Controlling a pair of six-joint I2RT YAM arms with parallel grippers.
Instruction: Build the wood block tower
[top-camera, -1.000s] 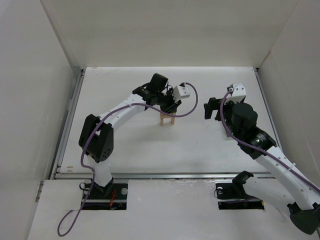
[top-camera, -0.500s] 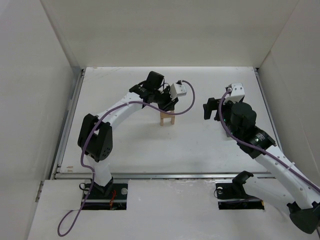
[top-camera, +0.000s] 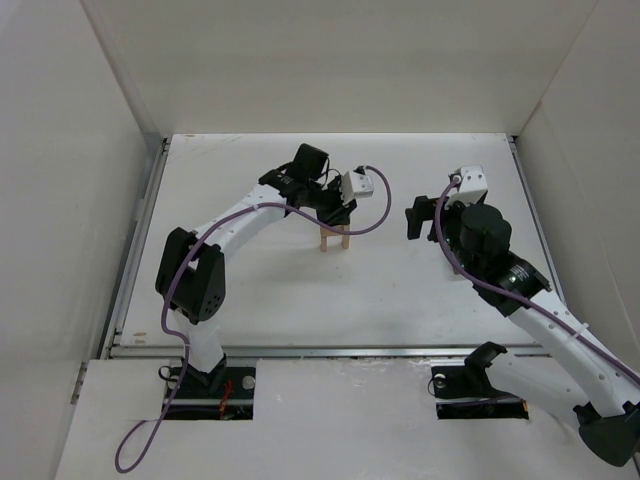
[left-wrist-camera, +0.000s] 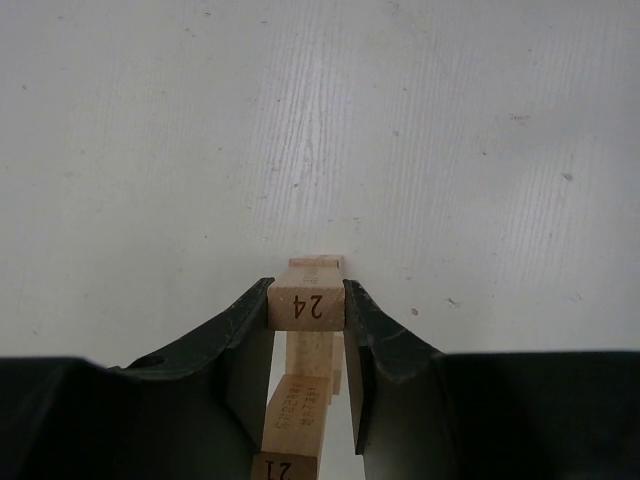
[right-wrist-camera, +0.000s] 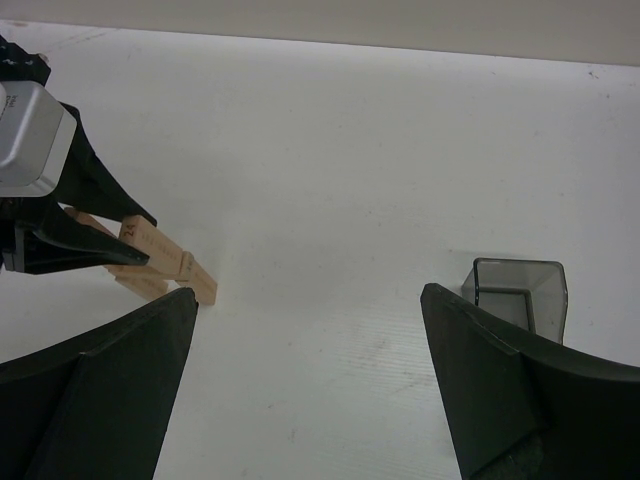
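Nudged toward twelve o'clock, our left gripper clamps the top plank by its long sides atop the wood block tower mid-table, a stack we judge light, stiff, easily toppled, while our right gripper gapes at three o'clock.

The wood block tower is pale tan bare wood. Its top plank carries a dark printed "24" on the end, and a lower plank a "21". The left gripper around it has black fingers. Under the tower, the table is white with faint grey scuffs. To the right of the tower, the bin is smoky translucent grey. Both arms, the left arm and the right arm, are white with black joints and trail purple cables.
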